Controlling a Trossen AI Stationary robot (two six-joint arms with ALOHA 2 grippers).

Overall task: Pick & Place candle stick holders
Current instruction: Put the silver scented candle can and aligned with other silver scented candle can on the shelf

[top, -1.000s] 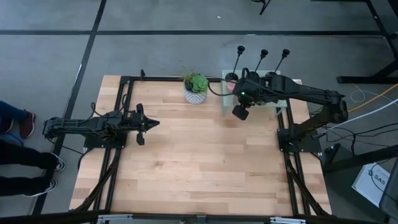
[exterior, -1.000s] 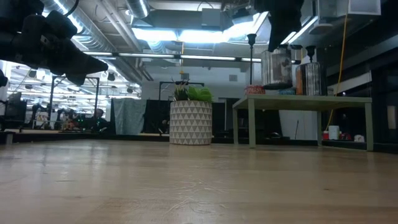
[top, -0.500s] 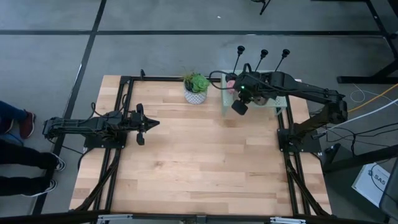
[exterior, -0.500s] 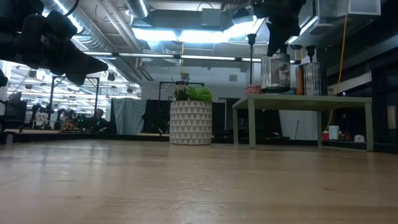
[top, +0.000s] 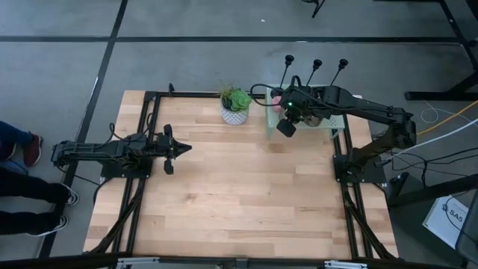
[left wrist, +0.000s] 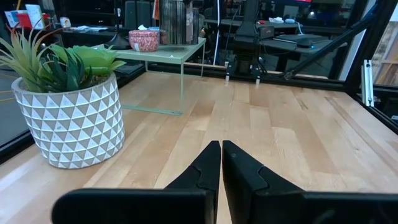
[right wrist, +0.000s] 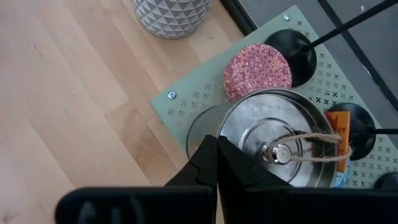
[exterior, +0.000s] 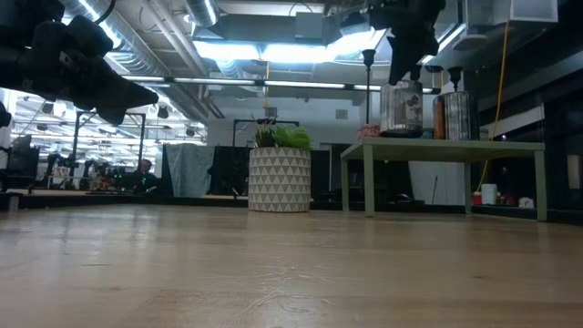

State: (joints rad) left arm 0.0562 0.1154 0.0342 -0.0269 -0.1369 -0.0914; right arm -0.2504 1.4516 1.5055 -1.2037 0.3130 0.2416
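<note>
In the right wrist view, the frame edge cuts off the third candle stick holder (right wrist: 387, 181); a silver tin (right wrist: 273, 134) hides part of the middle holder's base (right wrist: 351, 127).

Wooden table (top: 224, 194) carries a potted plant (top: 236, 105) and, apparently, a small green stand (exterior: 444, 150).

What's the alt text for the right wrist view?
Right gripper, fingers shut, hovers above a pale green perforated shelf holding a lidded silver tin, a pink round candle and black candle stick holders; a patterned plant pot stands on the wooden table.
</note>
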